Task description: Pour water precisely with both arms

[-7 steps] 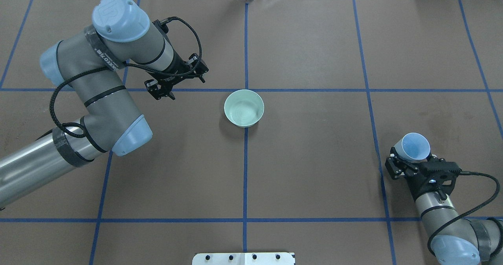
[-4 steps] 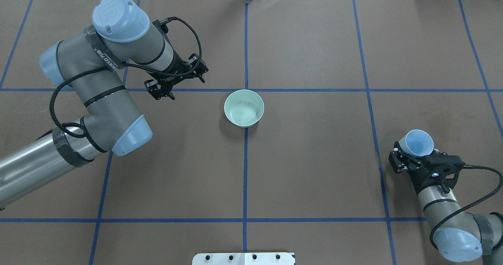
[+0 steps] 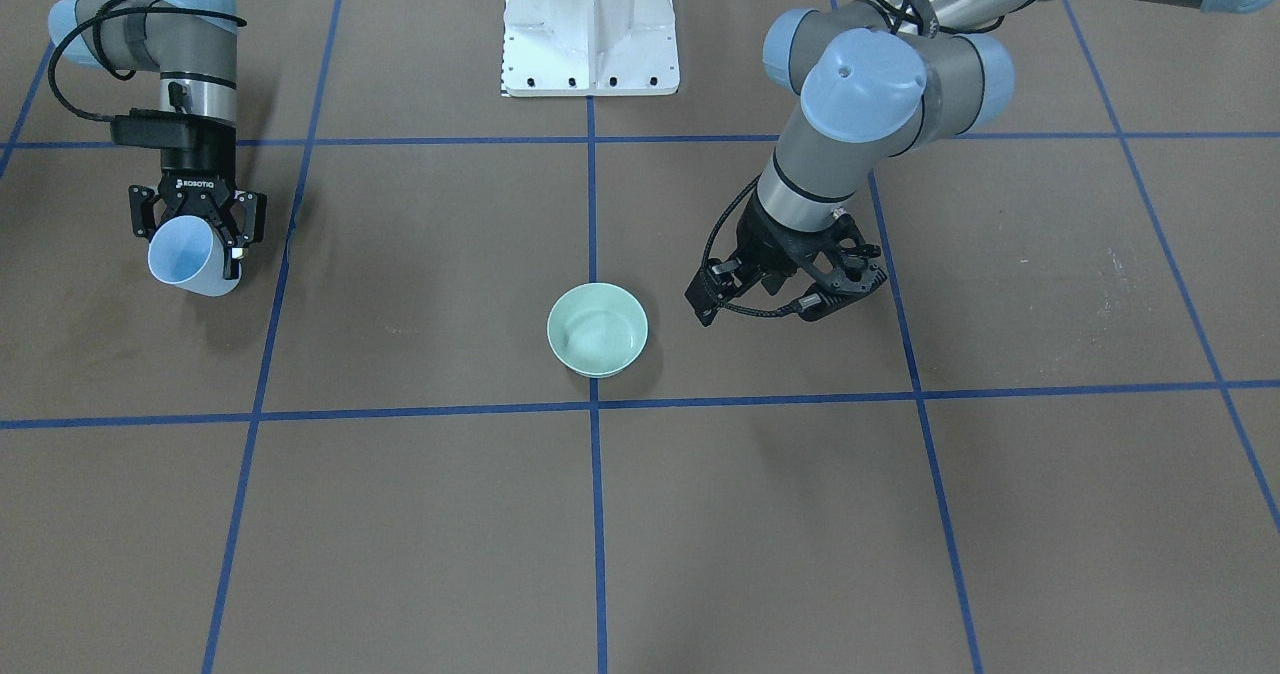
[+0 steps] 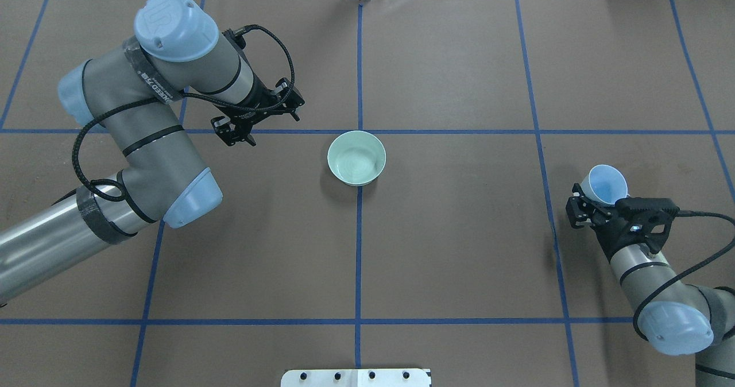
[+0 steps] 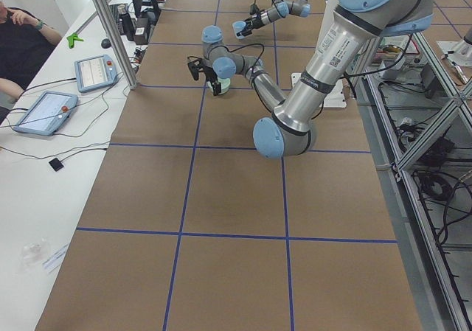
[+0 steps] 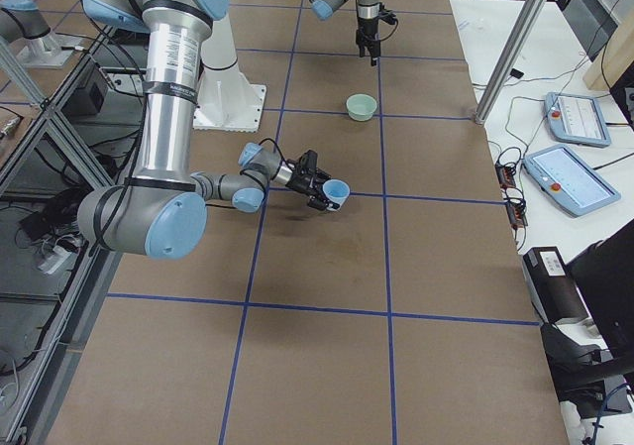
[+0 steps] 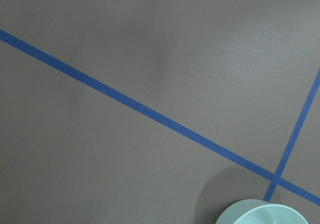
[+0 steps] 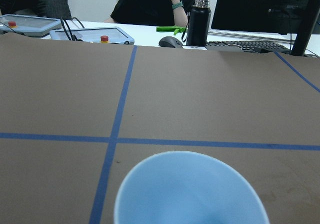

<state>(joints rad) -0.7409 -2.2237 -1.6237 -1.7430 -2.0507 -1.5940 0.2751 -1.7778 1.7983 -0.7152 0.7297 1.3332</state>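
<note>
1. Holding the cup (image 4: 606, 183) clamped in our right gripper (image 4: 594, 200), well apart from the bowl (image 4: 356, 158). Left gripper (image 4: 261, 124) has its fingers apart and is empty.
2. Water: we can't make it out.
3. Risk: the cup's tilted, so a jerky carry could spill early.

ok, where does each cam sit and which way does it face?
Front: across the table, looking back and steeply down; left arm, right arm, bowl.
Overhead: behind the arms, looking down; same arms and bowl.
Left side: table end, along it; left arm nearest.
Right side: opposite end; right arm nearest, cup.
Left wrist: down; bowl rim, no arm.
Right wrist: forward over the held cup; no arm.
</note>
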